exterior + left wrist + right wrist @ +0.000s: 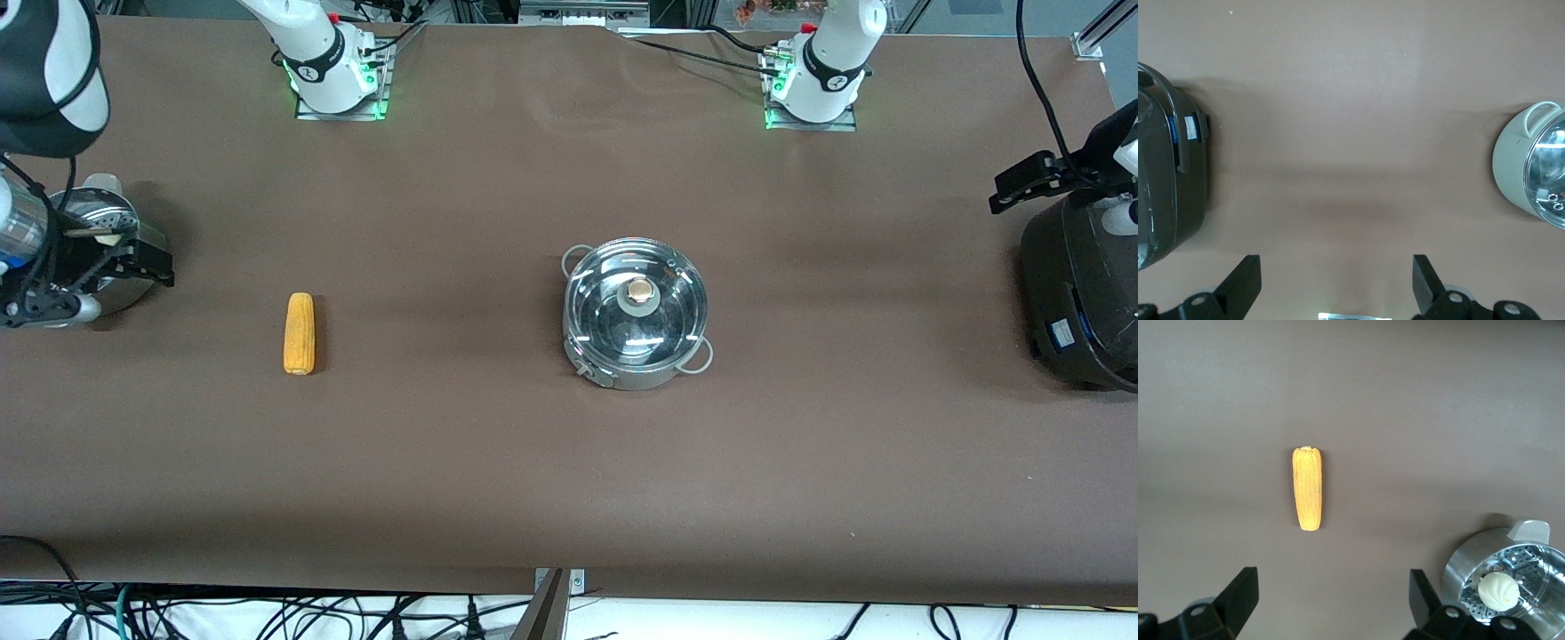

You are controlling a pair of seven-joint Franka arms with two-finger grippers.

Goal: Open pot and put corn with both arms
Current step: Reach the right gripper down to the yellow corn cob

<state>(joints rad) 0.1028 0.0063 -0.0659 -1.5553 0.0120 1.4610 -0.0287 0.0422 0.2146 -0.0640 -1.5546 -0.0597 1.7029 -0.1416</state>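
Left gripper (1336,287): fingers spread wide, holding nothing, touching nothing; it hangs over bare table at the left arm's end, between the cooker and the pot.
Right gripper (1333,603): fingers spread wide as well, empty; it hangs over the table at the right arm's end, just beside the steamer bowl, with the corn lying on the cloth below it.
Arms: two, both pulled back to the table's ends, neither touching any of the things.
Pot (637,313): one, shiny steel, near the middle of the table, toward the left arm's end from the corn; its two loop handles point to about 10 and 4 o'clock in the front view.
Lid (637,304): one, clear glass, seated on the pot, so the pot is closed; one copper-coloured knob (637,290) at its centre.
Corn (299,333): one yellow cob, lying flat on the cloth, well apart from the pot, its length running 12 to 6 o'clock in the front view.
Steamer bowl (1471,561): one, perforated steel, at the right arm's end of the table, partly hidden by the right arm in the front view.
Bun (1498,591): one, round and white, inside the steamer bowl.
Cooker (1080,293): one, big and black, at the left arm's end of the table.
Table (533,471): covered in brown cloth.
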